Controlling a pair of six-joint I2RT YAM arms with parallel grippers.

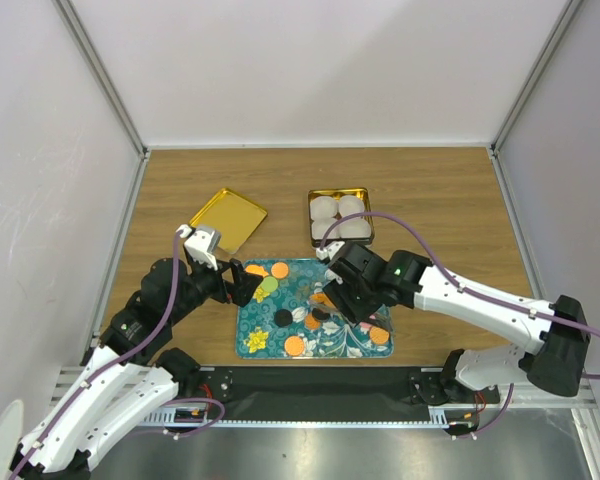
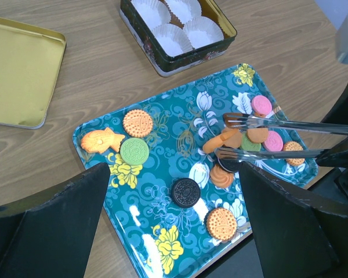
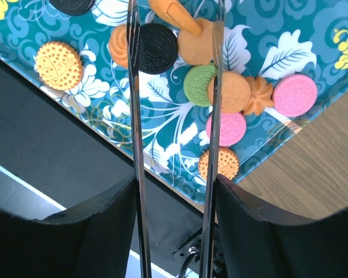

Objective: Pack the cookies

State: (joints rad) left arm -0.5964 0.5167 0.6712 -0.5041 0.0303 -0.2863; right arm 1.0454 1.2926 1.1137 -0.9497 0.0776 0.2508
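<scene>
Several cookies lie on the teal tray [image 1: 263, 325]: orange, black [image 2: 185, 192], green [image 2: 134, 151] and pink [image 2: 261, 105] discs, and an orange fish shape [image 2: 100, 141]. My right gripper [image 1: 352, 295] is shut on metal tongs [image 2: 278, 139], whose two arms run between its fingers [image 3: 119, 214]. The tong tips reach over the tray's middle, with a tilted orange cookie [image 2: 223, 141] between them, also seen in the right wrist view [image 3: 174, 14]. My left gripper [image 1: 242, 283] is open and empty, high over the tray's back left corner.
A dark tin [image 1: 313, 215] with several white paper cups [image 2: 177, 29] stands behind the tray. Its gold lid [image 1: 226, 219] lies upside down at the back left. The tray's near edge stops just short of the black strip at the table front [image 3: 58, 145].
</scene>
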